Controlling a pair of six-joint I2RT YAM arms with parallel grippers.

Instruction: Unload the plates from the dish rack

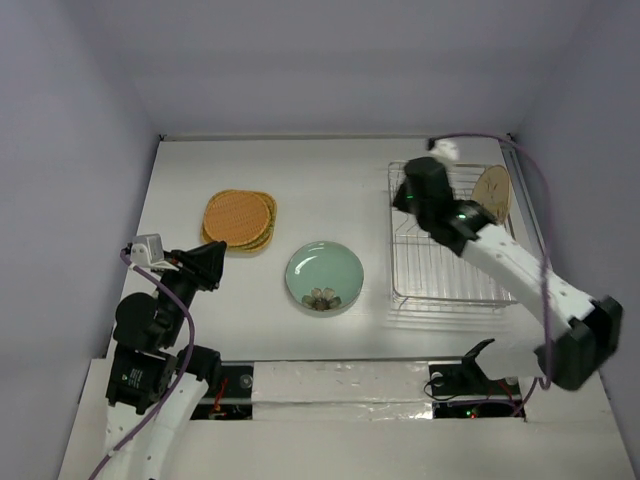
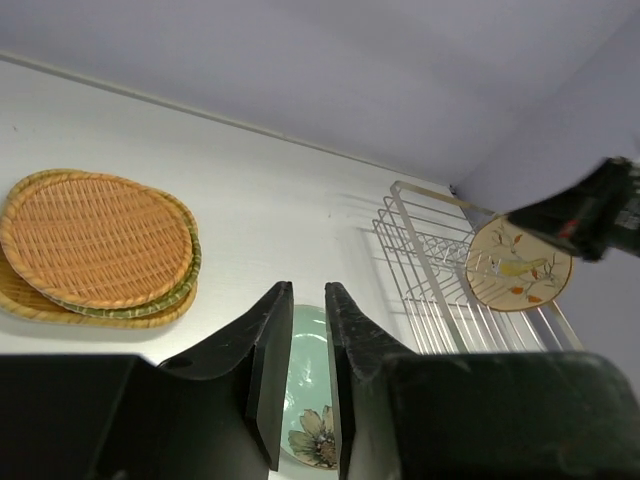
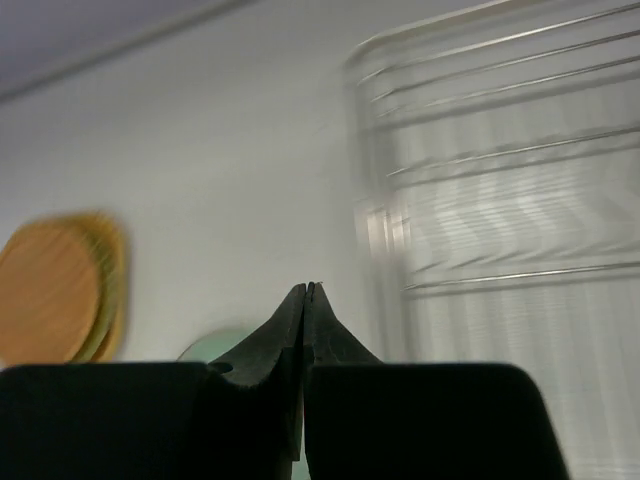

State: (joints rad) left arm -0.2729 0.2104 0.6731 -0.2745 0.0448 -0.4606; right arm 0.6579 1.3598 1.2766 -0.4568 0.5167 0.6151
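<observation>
The silver wire dish rack (image 1: 450, 262) stands at the right. One beige floral plate (image 1: 492, 193) stands upright in its far right corner and also shows in the left wrist view (image 2: 518, 265). A stack of orange woven plates (image 1: 240, 220) lies at the left, the round one on top (image 2: 95, 238). The pale green flower plate (image 1: 324, 276) lies flat at the middle. My right gripper (image 1: 402, 197) is shut and empty, above the rack's far left corner. My left gripper (image 1: 212, 262) is slightly open and empty, near the stack, its tips (image 2: 308, 288) pointing over the green plate (image 2: 305, 390).
The right wrist view is blurred; it shows the rack (image 3: 500, 200) at the right, the orange stack (image 3: 60, 290) at the left and the green plate's edge (image 3: 215, 345) below. White walls close in the table at the back and on both sides.
</observation>
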